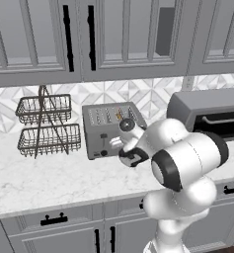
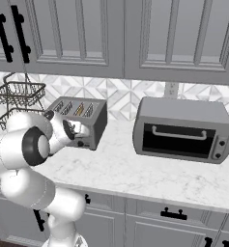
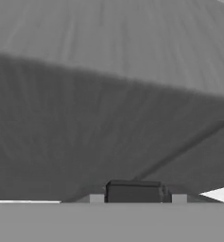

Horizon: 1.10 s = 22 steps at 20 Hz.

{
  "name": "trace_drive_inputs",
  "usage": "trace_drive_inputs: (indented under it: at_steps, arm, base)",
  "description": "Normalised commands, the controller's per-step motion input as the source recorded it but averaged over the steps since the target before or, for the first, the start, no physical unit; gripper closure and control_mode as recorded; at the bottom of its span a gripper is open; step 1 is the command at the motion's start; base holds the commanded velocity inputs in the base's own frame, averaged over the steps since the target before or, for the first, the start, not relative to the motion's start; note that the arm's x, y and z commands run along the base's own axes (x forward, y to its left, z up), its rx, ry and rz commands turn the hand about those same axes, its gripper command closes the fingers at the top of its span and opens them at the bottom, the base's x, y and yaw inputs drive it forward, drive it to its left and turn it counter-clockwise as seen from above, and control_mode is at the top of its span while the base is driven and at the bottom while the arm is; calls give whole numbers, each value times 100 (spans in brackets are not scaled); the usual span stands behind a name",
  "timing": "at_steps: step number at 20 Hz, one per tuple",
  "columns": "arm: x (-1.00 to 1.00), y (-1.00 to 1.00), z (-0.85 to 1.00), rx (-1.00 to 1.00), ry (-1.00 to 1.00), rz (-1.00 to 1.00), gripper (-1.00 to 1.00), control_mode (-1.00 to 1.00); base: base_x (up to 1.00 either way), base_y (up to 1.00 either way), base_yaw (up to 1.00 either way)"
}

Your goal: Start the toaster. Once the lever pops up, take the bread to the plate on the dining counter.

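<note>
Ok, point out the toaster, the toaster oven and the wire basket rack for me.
toaster [image 1: 96, 136]: left base view, bare grey front face.
toaster oven [image 2: 183, 112]: right base view, flat grey top panel.
wire basket rack [image 1: 48, 139]: left base view, lower basket's front mesh.

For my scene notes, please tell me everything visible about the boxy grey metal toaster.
The boxy grey metal toaster stands upright on the white marble counter, right of a wire basket rack. Four slots open on top; something golden-tan shows in one. Black controls mark its front. The arm's hand is pressed close against that front.
</note>
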Motion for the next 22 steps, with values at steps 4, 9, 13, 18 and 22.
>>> trace_drive_inputs:
  at_steps: [4,9,13,18,22]
  arm:
    - [-78,-22,10,1,-36,0,100,-100]
    - [-83,-27,29,6,-39,-5,100,-100]
    - [-81,-29,76,10,-42,-9,100,-100]
    - [-78,-14,100,5,-24,-11,100,-100]
    - [-38,-47,63,0,26,-11,-100,-100]
  base:
    - [0,0,0]
    - [0,0,0]
    - [0,0,0]
    - [0,0,0]
    - [0,0,0]
